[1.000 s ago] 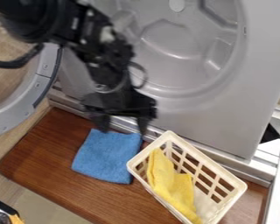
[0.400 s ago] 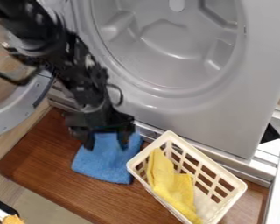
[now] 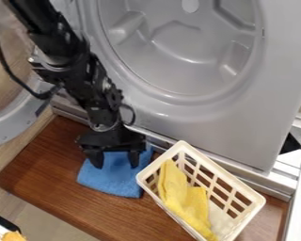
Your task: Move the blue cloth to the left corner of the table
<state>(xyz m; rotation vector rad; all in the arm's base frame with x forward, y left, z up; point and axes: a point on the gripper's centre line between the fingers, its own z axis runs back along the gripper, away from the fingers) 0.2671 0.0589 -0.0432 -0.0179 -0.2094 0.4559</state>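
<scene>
Blue cloth (image 3: 115, 178): flat on the brown wooden table (image 3: 49, 162), just left of the cream basket (image 3: 159, 160). The black gripper (image 3: 115, 159) is over the cloth's upper part, fingers apart — whether the tips touch fabric, cannot tell. Yellow cloth (image 3: 184, 200) lies in the basket; the grey appliance (image 3: 260, 117) stands behind.

Step in hand, as judged: lining up the grasp; the carry is not yet begun. Next move calls for lowering if needed, closing on a fold — then a low carry to the table's left corner.
</scene>
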